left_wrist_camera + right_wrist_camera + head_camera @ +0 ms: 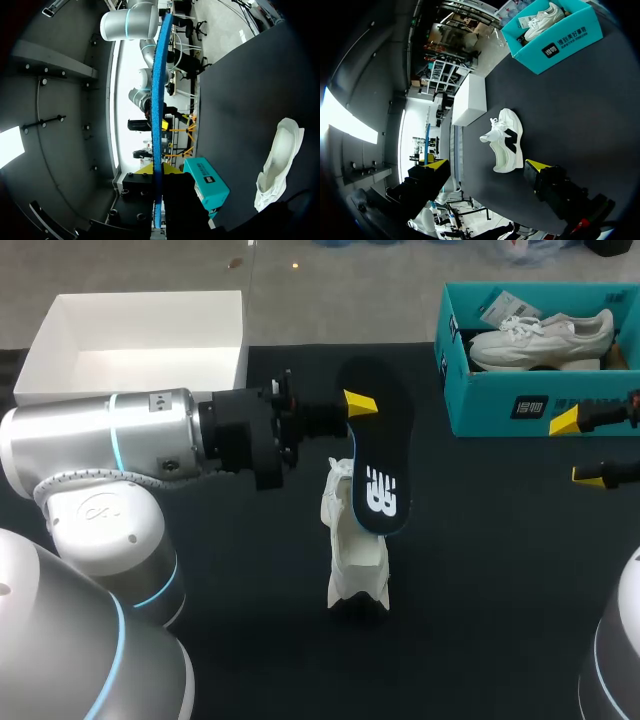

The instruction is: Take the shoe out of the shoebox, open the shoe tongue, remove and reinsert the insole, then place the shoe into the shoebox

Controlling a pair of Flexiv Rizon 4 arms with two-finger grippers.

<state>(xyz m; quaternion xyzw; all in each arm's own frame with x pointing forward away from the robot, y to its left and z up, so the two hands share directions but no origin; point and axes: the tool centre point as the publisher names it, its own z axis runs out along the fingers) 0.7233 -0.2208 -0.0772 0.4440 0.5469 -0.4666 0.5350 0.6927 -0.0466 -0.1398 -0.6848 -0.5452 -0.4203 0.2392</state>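
My left gripper point(352, 406) is shut on the edge of a black insole point(380, 460) with a white logo, held up above the table. In the left wrist view the insole point(159, 110) shows edge-on as a blue strip between the yellow tips of the left gripper point(158, 172). A white shoe point(355, 550) rests on the black table just under the insole's lower end and also shows in both wrist views point(277, 165) point(506, 142). My right gripper point(585, 450) stands open at the right, in front of the teal shoebox point(500, 400), with nothing between its fingers point(537, 166).
The teal shoebox point(560, 42) at the back right holds a second white shoe point(540, 338). A white open box point(140, 340) stands at the back left. Dark tabletop point(480, 570) lies between the shoe and my right arm.
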